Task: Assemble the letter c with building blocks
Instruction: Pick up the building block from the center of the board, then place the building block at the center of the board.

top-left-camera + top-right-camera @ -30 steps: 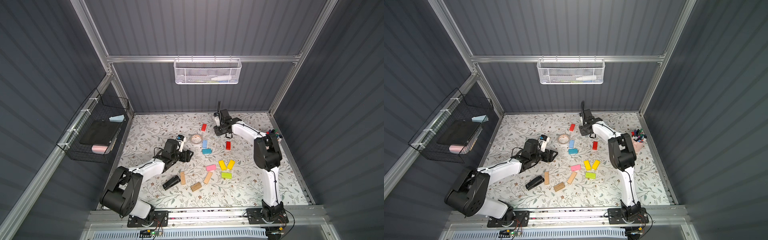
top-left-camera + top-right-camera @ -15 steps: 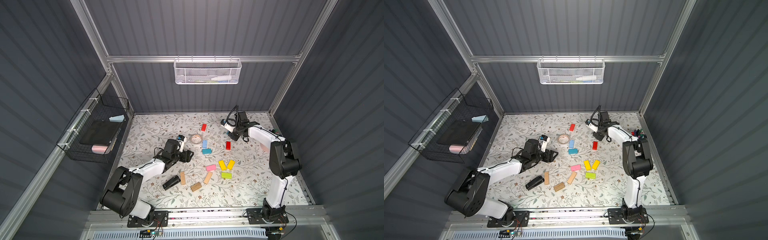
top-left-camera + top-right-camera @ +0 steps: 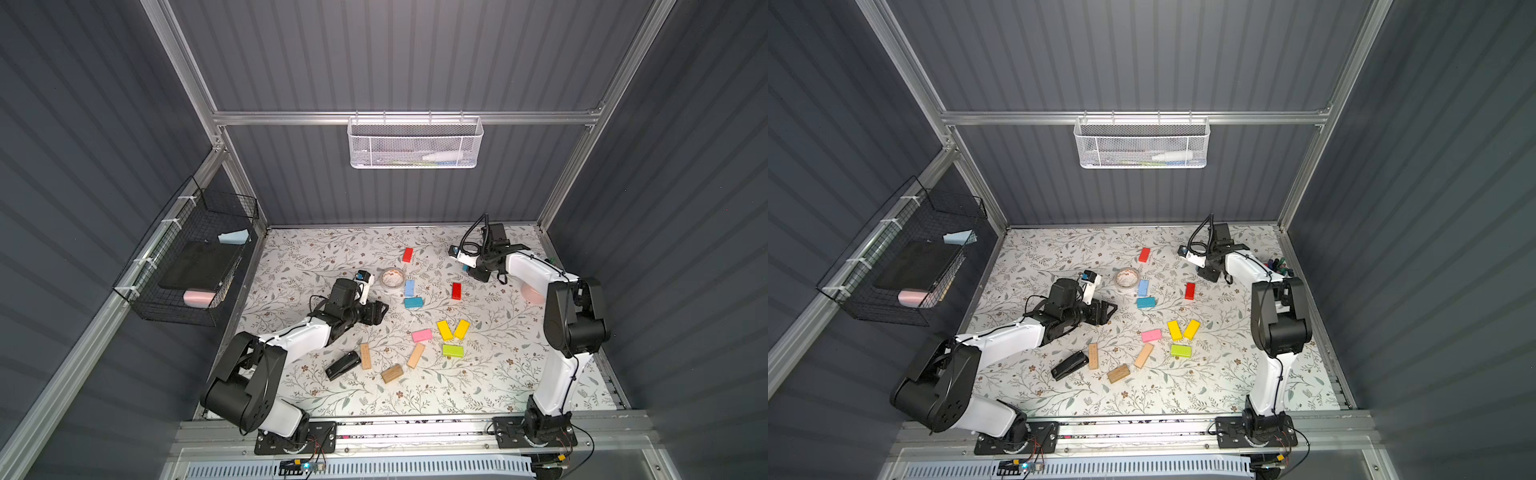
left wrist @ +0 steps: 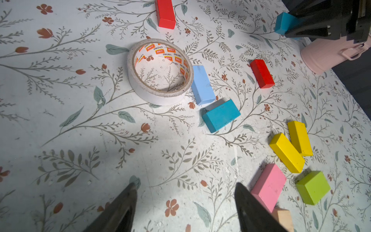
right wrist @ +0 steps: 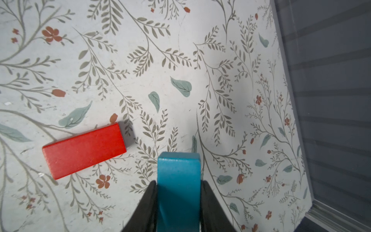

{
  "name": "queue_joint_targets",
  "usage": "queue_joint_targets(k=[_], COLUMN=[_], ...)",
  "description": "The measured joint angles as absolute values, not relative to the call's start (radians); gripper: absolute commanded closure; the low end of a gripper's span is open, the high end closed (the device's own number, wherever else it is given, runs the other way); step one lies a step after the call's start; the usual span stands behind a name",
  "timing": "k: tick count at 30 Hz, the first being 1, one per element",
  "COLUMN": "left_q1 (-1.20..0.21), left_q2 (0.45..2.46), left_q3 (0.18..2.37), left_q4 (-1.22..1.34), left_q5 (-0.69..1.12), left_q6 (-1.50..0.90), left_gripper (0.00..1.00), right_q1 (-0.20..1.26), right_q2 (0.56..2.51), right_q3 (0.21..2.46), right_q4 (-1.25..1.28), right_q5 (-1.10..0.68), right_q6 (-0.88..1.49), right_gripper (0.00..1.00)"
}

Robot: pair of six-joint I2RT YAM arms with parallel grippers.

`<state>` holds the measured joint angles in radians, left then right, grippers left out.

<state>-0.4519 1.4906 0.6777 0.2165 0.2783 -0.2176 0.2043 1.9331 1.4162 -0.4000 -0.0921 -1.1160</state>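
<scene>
From where I stand, the right claw [image 5: 179, 181] is far over on the right of the worktop [image 3: 316, 257], pinched shut on a teal block [image 5: 178, 166]. It grips the narrow sides and leaves one end poking out clear. My guess is that this is so the block can be laid down flat without the fingers getting underneath. A red block [image 5: 84, 149] lies just beside it, not touching.

The left claw [image 4: 184, 200] hangs low and wide with nothing in it, over a bare patch between the tape roll [image 4: 160, 72] and the pink block [image 4: 269, 185]. It looks ready to take a piece.

No letter is forming yet. The building blocks are scattered mid-worktop: a light blue block [image 3: 409, 287] against the tape, a second teal block [image 3: 413, 302], two yellow blocks [image 3: 444, 330] meeting in a V, and a lime block [image 3: 452, 351]. Three tan blocks [image 3: 392, 373] lie nearer, by the stapler [image 3: 343, 365] (not part of this job).
</scene>
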Motion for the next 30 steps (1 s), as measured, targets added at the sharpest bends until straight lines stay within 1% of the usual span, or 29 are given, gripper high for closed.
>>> queue_joint_targets(k=[10,15,22,30], left_q1=[-0.452,-0.457,-0.458,-0.459], left_q2=[1.499,1.499,1.499,1.499], left_q3=[0.678,0.678,0.678,0.678], left_q4=[0.220,0.222,0.223,0.223], left_q5=[0.278,0.278,0.278,0.278], left_q6=[-0.218,-0.217,-0.211,-0.210], left_gripper=[0.25,0.25,0.25,0.25], right_q1=[0.205,0.220,0.248,0.257], right_q2=[1.973,1.985,2.053,2.058], right_q3=[1.417,1.417,1.421,1.443], right_q4=[-0.371,-0.352,-0.351,-0.359], right_q5=[-0.090,-0.090,-0.084,-0.079], right_q6=[-1.190,-1.200,-1.209,-1.218], right_gripper=[0.94,0.93,0.93,0.91])
